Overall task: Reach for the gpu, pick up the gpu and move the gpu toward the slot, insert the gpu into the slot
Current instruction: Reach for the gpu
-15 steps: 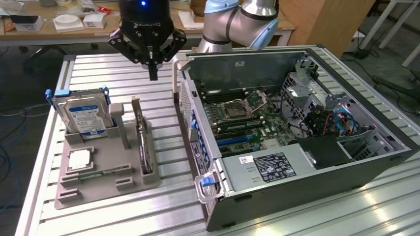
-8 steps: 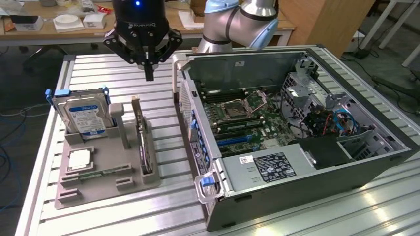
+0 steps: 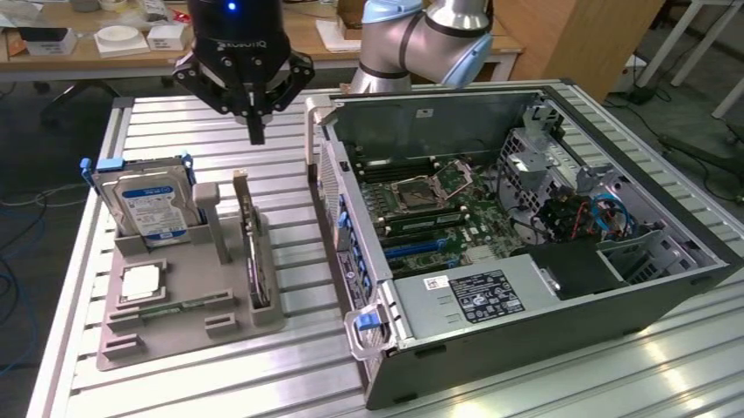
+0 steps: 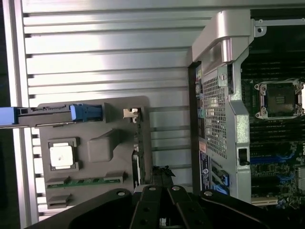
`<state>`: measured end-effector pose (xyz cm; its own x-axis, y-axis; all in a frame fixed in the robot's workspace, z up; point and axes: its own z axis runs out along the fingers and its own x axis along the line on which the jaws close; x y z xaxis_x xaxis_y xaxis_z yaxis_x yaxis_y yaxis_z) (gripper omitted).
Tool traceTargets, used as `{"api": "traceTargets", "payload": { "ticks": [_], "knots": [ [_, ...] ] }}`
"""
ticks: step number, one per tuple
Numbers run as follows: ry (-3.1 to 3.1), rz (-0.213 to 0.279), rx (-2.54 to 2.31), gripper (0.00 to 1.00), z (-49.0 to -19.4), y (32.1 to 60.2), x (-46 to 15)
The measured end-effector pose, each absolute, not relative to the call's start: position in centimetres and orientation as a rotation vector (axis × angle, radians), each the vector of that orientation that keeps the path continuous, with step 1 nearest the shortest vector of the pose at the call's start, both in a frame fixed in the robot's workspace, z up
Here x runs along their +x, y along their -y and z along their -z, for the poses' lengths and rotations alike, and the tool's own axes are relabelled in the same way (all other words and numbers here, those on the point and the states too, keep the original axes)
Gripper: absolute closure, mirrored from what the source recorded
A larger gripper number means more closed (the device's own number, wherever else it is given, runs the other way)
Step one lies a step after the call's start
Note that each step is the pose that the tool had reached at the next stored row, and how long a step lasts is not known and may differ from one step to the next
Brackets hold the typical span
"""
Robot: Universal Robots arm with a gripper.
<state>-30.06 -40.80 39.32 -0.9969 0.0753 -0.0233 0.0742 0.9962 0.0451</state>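
The gpu (image 3: 253, 261) stands on edge in the right-hand groove of a grey holder tray (image 3: 174, 326), its thin dark card pointing up and its silvery bracket end (image 4: 131, 113) at the far end. My gripper (image 3: 257, 132) hangs above the right edge of the tray, apart from the gpu, fingers shut with nothing between them. From the wrist, the gripper (image 4: 162, 183) sits close to the edge-on gpu (image 4: 137, 148). The blue slots (image 3: 413, 248) lie on the motherboard inside the open computer case (image 3: 651, 300).
A silver hard drive (image 3: 145, 205) with a blue-white label stands upright in the tray at the exterior view's left. A processor chip (image 4: 62, 156) and a memory stick (image 4: 86, 180) lie in the tray. The case wall (image 4: 224, 95) rises right beside the tray.
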Motion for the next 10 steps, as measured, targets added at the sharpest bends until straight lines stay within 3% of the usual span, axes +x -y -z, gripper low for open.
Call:
{"api": "traceTargets", "payload": {
  "ticks": [10],
  "knots": [
    [-3.114,-0.069,0.117,0.9,-39.32,40.9,-31.08]
  ]
}}
